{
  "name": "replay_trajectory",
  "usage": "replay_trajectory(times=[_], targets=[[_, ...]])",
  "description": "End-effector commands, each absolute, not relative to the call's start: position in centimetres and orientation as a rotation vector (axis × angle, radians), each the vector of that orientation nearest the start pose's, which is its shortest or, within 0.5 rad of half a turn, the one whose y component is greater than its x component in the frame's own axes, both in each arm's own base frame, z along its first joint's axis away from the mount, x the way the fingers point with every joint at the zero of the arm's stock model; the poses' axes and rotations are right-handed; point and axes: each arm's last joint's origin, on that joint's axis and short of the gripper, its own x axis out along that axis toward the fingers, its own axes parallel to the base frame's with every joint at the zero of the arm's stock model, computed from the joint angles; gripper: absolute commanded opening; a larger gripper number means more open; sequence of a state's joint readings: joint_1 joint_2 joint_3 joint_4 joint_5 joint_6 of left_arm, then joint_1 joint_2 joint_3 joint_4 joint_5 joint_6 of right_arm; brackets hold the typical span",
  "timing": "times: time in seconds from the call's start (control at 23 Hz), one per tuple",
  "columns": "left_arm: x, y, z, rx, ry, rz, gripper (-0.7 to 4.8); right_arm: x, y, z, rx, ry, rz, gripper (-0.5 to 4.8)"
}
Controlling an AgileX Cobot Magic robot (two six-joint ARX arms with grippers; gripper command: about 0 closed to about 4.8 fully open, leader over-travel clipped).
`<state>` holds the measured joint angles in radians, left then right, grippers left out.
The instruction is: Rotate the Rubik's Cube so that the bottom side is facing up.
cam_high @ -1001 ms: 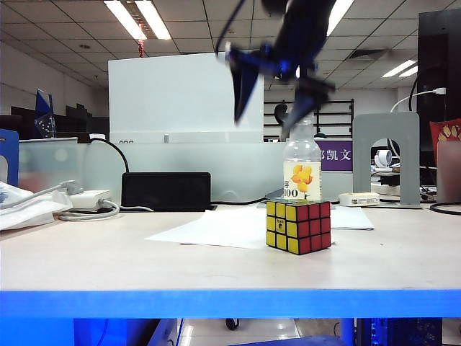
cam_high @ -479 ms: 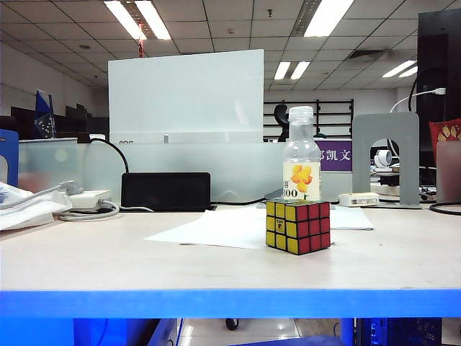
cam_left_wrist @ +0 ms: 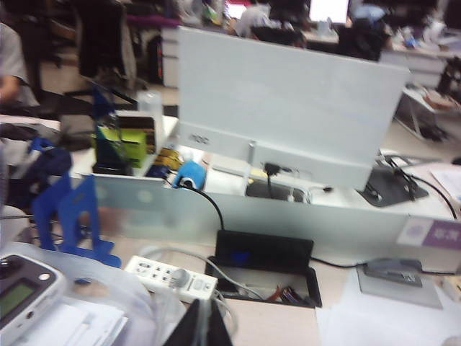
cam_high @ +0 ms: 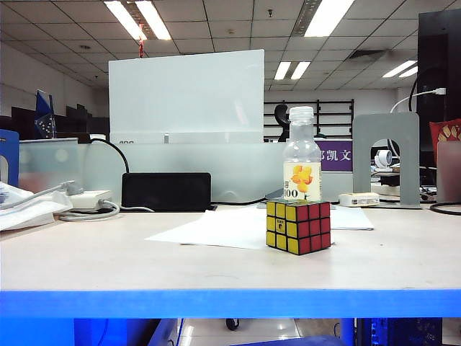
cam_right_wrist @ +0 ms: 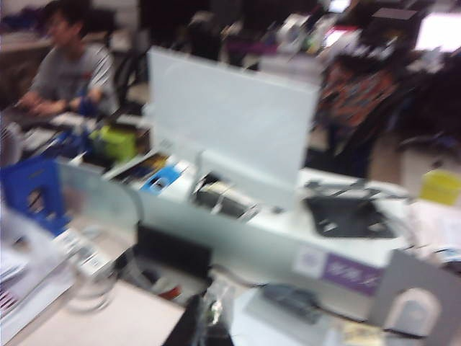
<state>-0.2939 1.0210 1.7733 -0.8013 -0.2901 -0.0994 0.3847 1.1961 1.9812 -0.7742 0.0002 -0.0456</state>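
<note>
Rubik's Cube [cam_high: 298,226] on table, w/ both pincers [cam_left_wrist: 204,326] [cam_right_wrist: 204,324] closed, well above.

Blurred right gripper [cam_right_wrist: 207,326] tips seemingly pressed together, white board [cam_right_wrist: 230,122], purple label [cam_right_wrist: 349,272], seated person [cam_right_wrist: 68,68]

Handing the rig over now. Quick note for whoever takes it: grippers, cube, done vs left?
Left gripper: shut, empty, raised off the table and out of the exterior view.
Right gripper: shut, empty, likewise raised and out of the exterior view.
Rubik's Cube: resting on the table on the sheet of paper, in front of the bottle, yellow and red faces toward the exterior camera. Nothing touches it.
Done: whether the flip has been made cannot be told from these views.
Left: confirm which face is up; if not yet flipped, grasp and turn it over.
</note>
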Motion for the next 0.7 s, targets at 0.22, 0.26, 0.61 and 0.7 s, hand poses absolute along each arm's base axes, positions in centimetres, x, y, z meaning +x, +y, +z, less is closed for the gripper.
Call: replay_trajectory(times=[0.22,0.26,0.61,0.7], targets=[[2.5,0.1,47.4,-0.108,-0.007,0.008,0.16,6.1,1.6,52.0,-0.042,-0.089,0.246,-0.07],[1.0,0.6,45.4,-0.129,-0.042,0.022,0.16,4.1,1.0,50.5,-0.035,-0.133,0.229,-0.07],[-2.0,1.5,33.6,-0.235,-0.120,0.003,0.15,0.4,0.0,35.4,0.220,-0.321,0.249,-0.07],[-0.8,1.1,33.0,-0.216,-0.123,0.000,-0.06,2.1,0.6,32.4,0.220,-0.419,0.319,-0.07]])
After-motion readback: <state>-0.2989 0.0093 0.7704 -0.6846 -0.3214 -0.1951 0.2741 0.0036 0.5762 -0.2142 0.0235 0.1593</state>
